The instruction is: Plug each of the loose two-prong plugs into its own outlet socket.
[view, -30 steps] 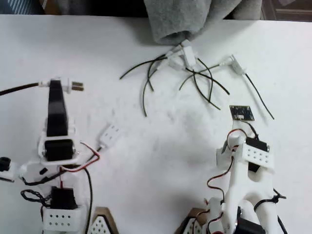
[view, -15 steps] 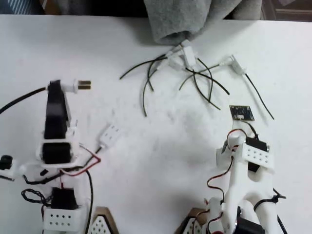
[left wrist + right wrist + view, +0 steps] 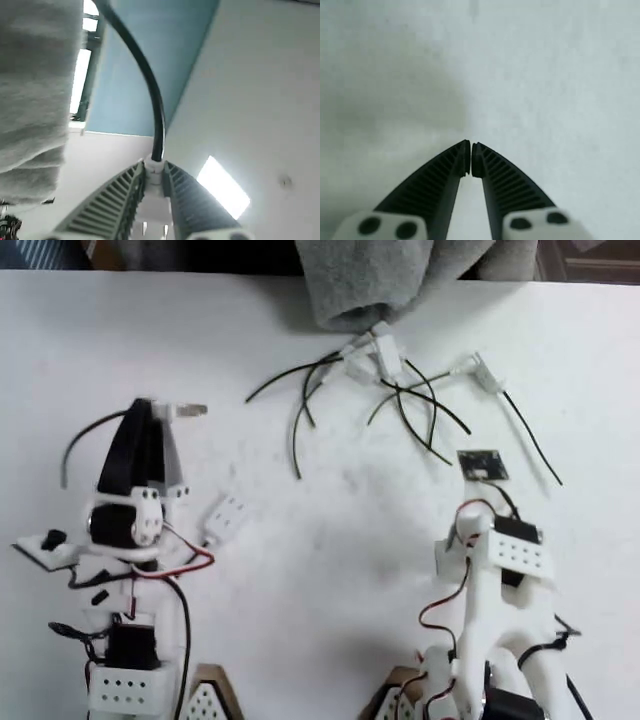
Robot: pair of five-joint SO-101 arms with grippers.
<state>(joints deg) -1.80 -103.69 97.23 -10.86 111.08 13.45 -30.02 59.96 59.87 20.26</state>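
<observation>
A white table (image 3: 320, 560) spreads under everything. At 12 o'clock a grey cloth (image 3: 385, 275) hangs over the far edge, its end resting on the table top. At the near edge sit a brown wedge (image 3: 211, 673) toward 7 o'clock and a second brown wedge (image 3: 398, 677) toward 5 o'clock. The left wrist view shows a teal wall (image 3: 150, 60) and a lit ceiling panel (image 3: 222, 186).

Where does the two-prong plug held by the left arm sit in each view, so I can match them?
High view: the plug juts from the left gripper at the left of the white table, prongs pointing right.
Left wrist view: the plug is clamped between the fingers, its black cord arching away.
Right wrist view: the shut right gripper over the table.
Shared landmark: the grey cloth.
</observation>
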